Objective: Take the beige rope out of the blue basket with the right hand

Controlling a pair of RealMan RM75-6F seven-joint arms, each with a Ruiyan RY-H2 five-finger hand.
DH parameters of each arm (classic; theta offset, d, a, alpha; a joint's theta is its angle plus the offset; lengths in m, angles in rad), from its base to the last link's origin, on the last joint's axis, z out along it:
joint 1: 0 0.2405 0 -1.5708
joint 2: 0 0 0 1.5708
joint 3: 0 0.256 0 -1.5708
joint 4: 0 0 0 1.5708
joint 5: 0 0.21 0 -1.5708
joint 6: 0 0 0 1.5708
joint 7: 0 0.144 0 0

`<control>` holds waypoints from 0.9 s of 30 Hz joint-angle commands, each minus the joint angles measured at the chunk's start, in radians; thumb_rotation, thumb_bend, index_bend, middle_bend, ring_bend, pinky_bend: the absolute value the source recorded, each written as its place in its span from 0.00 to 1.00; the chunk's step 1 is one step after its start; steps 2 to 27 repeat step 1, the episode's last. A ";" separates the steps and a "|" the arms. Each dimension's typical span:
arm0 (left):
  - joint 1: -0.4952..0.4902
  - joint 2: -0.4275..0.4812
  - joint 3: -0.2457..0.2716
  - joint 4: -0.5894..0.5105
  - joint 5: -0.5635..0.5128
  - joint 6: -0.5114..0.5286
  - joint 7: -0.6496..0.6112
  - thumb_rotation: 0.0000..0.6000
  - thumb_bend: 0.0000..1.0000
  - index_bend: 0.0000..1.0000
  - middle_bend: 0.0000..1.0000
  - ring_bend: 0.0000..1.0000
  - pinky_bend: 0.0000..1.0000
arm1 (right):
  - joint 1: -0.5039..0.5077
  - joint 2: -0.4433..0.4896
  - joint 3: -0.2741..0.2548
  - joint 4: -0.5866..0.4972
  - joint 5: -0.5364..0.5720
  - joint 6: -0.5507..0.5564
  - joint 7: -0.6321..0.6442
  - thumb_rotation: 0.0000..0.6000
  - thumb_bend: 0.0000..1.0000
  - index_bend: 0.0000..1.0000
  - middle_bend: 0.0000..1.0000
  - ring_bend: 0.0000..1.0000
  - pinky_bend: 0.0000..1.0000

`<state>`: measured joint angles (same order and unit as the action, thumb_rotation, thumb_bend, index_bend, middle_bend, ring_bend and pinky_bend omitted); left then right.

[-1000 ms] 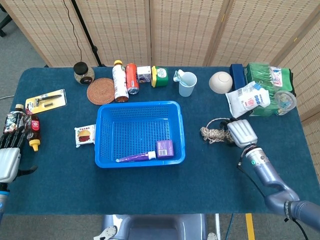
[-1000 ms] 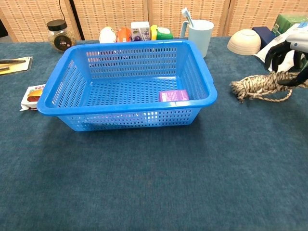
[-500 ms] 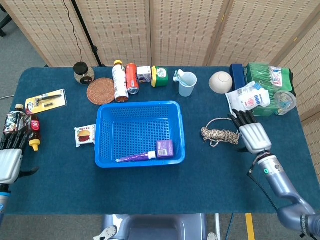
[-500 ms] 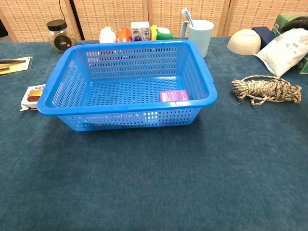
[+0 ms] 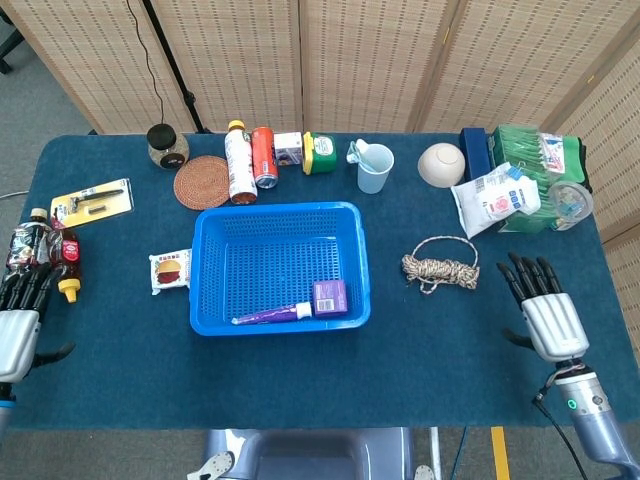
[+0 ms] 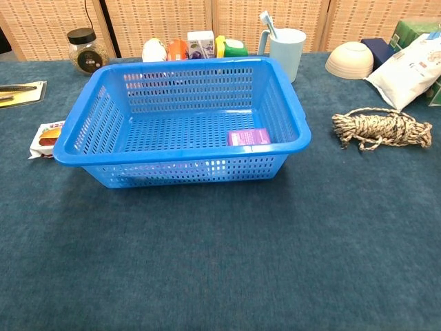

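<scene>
Right hand (image 5: 545,315) spread, empty; one beige rope (image 5: 440,268) beside one blue basket (image 5: 278,267).

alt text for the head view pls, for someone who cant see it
The beige rope lies coiled on the blue table, right of the blue basket and outside it. The right robot hand is open, apart from the rope; the left robot hand rests at the table's left edge.

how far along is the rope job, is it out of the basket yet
Done: the rope lies coiled on the table, right of the basket and clear of its rim. In hand: nothing; the right hand is open, fingers spread, apart from the rope, and the left hand sits empty at the table's left edge. Left: apparently nothing; only a purple box and a tube are in the basket.
</scene>
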<state>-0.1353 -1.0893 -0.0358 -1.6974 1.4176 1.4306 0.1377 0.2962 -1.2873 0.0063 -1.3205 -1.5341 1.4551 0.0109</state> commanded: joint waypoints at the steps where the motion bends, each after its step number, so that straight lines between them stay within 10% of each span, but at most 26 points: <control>1: 0.002 -0.002 0.004 0.001 0.010 0.003 0.005 1.00 0.10 0.00 0.00 0.00 0.00 | -0.016 -0.009 -0.002 0.012 -0.021 0.022 0.008 1.00 0.00 0.00 0.00 0.00 0.00; 27: 0.002 -0.002 0.004 0.001 0.010 0.003 0.005 1.00 0.10 0.00 0.00 0.00 0.00 | -0.016 -0.009 -0.002 0.012 -0.021 0.022 0.008 1.00 0.00 0.00 0.00 0.00 0.00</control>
